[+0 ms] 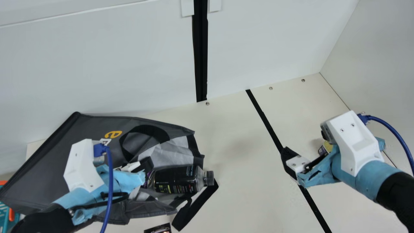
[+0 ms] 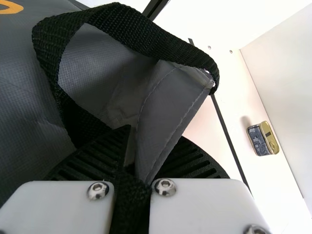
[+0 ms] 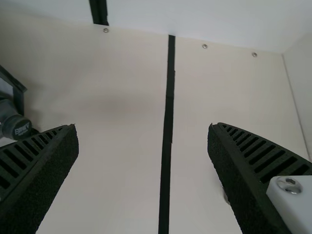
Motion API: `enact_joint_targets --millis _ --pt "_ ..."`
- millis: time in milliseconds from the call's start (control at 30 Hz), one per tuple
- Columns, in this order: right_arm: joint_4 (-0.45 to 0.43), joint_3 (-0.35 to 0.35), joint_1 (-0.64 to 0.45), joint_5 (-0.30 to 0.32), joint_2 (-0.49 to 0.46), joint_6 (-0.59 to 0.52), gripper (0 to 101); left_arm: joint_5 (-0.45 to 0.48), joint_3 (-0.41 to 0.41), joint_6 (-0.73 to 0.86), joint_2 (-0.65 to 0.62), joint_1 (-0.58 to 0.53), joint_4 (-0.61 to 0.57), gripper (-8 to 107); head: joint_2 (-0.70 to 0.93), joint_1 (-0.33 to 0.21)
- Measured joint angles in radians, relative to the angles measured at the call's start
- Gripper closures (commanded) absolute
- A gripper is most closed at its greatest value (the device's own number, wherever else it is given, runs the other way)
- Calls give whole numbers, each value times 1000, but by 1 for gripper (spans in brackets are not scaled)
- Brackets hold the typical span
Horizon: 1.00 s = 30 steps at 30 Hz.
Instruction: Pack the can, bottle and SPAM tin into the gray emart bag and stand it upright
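Of two grippers, the left pincer point(image 1: 146, 164) is closed on the rim of one gray emart bag point(image 1: 42, 171), which has two black handles. Just beside that pincer, one bottle point(image 1: 176, 179) lies at the bag's mouth (cap poking out). Well apart, the right pincer point(image 1: 303, 160) gapes wide, holding nothing, with one SPAM tin point(image 2: 263, 139) near it, towards the side wall
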Motion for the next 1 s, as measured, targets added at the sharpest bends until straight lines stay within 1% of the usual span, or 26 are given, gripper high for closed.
enact_joint_targets --millis 100,200,367,533,833,1000 --pt "-85 -1 20 1 -30 92 6 0 0 0 0 0 0 107 2 0" --pt "-182 -6 42 15 -54 187 6 0 0 0 0 0 0 107 0 0" --pt "-330 -24 92 49 -83 350 6 0 0 0 0 0 0 107 2 0" --pt "-483 -38 162 96 -102 508 6 0 0 0 0 0 0 107 0 0" --pt "-697 -60 312 189 -111 760 6 0 0 0 0 0 0 107 2 0" --pt "-793 -75 395 230 -110 877 6 0 0 0 0 0 0 107 2 0"
